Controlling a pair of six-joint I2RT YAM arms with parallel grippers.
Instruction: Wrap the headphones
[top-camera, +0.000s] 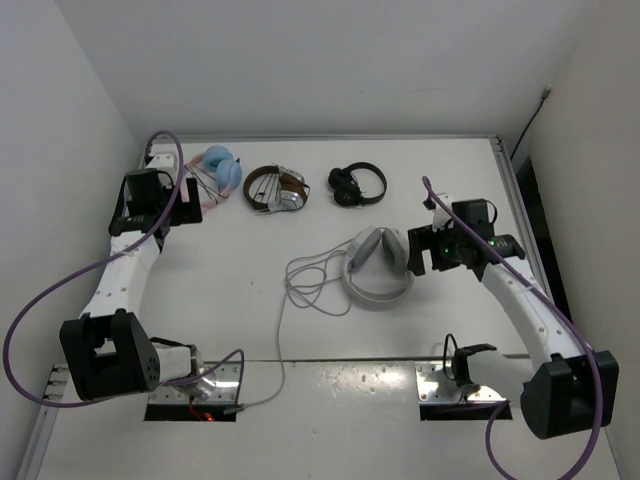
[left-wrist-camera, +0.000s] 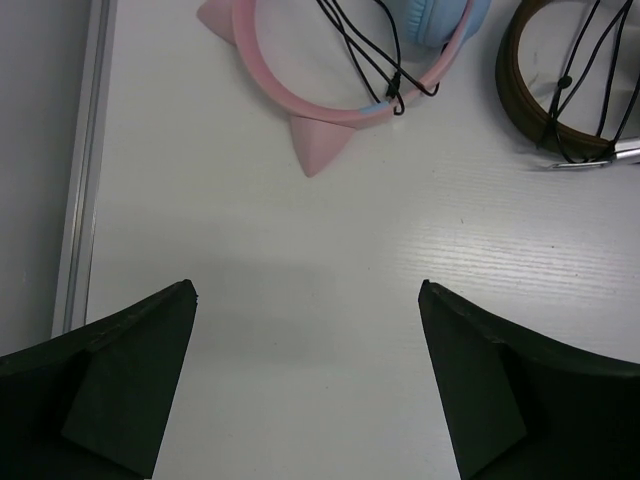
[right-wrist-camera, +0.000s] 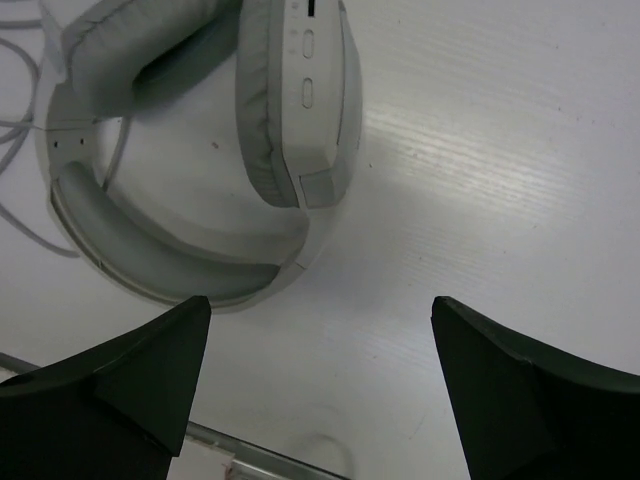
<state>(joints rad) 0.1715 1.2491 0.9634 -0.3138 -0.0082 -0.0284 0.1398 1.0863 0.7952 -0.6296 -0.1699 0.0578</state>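
1. A thin grey cable (top-camera: 281, 340) runs from the near edge of the worktop (top-camera: 450, 330) up into loose loops.
2. The loops lead to the white headphones (top-camera: 380, 270), which lie flat right of the worktop's centre with the earcups toward the far side.
3. The right hand (right-wrist-camera: 320, 300) hangs just beside their right earcup, spread wide and gripping nothing.
4. The left hand (left-wrist-camera: 307, 285) is at the far left, likewise spread and empty, near a pink-and-blue pair (top-camera: 218, 172).
5. Farther along sit a brown pair (top-camera: 277, 187) and a black pair (top-camera: 357, 183).
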